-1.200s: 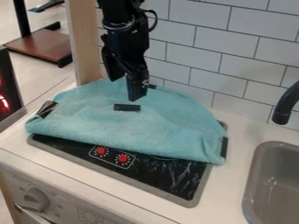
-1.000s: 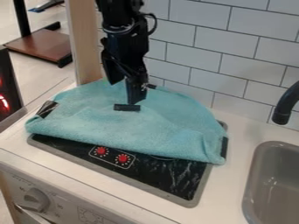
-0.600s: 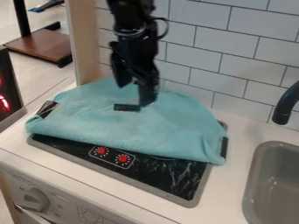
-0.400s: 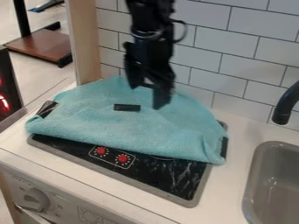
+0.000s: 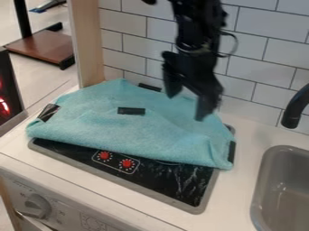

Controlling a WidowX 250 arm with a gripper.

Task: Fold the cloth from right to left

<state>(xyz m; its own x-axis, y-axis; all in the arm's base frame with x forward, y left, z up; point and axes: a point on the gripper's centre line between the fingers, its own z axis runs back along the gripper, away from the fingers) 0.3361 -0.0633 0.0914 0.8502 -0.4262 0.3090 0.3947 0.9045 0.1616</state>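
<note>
White tiles [image 5: 271,58] line the wall behind a pale toy-kitchen surface [image 5: 241,180], with a wooden post [image 5: 89,45] at the rear left of the view. At right, a black faucet [image 5: 293,108] curves beside a gray sink [image 5: 292,173], both apart from the cloth. A black marbled stovetop [image 5: 175,182], its front part exposed and bearing two red knob shapes [image 5: 116,159], lies beneath the turquoise cloth [image 5: 120,131]. A black strip [image 5: 131,111] sits in the middle of the fabric, another dark strip [image 5: 149,87] lies by its back edge, and a third [image 5: 231,151] is at its right end.

The cloth covers the stovetop's rear, its long axis slanting across the view from the left toward the lower right. Its long, nearly straight edge faces the front; the bulging side faces the tiles. Over its rear right part hangs the black gripper [image 5: 186,108], fingers spread, pinching nothing; whether it touches the fabric cannot be told.
</note>
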